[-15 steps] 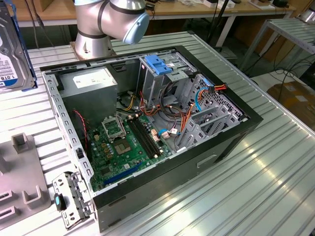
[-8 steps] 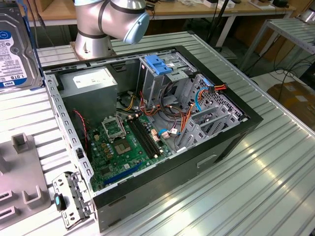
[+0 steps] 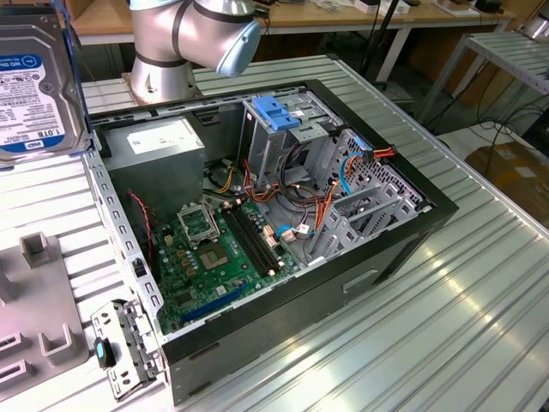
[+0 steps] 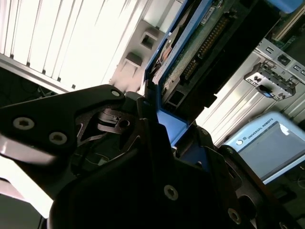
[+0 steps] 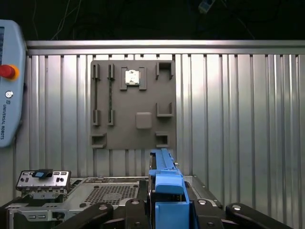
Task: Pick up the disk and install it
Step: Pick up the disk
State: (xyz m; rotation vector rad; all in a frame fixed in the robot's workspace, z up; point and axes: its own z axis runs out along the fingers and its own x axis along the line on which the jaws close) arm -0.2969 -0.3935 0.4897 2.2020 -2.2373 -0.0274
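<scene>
Table: ribbed metal table (image 3: 480, 283); it carries the open case and a grey plate.
Case: the computer case (image 3: 283, 322) lies on its side with the cover off, so the board and cables inside are in plain sight.
Arm: the arm (image 3: 184, 39) stands on the table behind the case in the exterior view.
Plate: the grey plate (image 5: 128, 129) lies flat on the table beside the case. The disk does not lie on it.
Cage: the metal drive cage (image 3: 283, 150), with its blue bracket (image 3: 276, 112) on top, stands inside the case. I see no disk seated in it, so I judge that the installing is not yet done.
Disk: the disk (image 3: 34, 86) is lifted off the table and hangs high at the exterior view's left, outside the case and well apart from the cage. Its label side faces that camera. The picking up is done, as far as I can judge.
Gripper: the gripper (image 5: 167, 210) carries the disk by its blue frame, seen in both wrist views.
Fingers: the fingers (image 5: 141, 214) are pressed on both sides of the blue frame and pinch it between them.
</scene>
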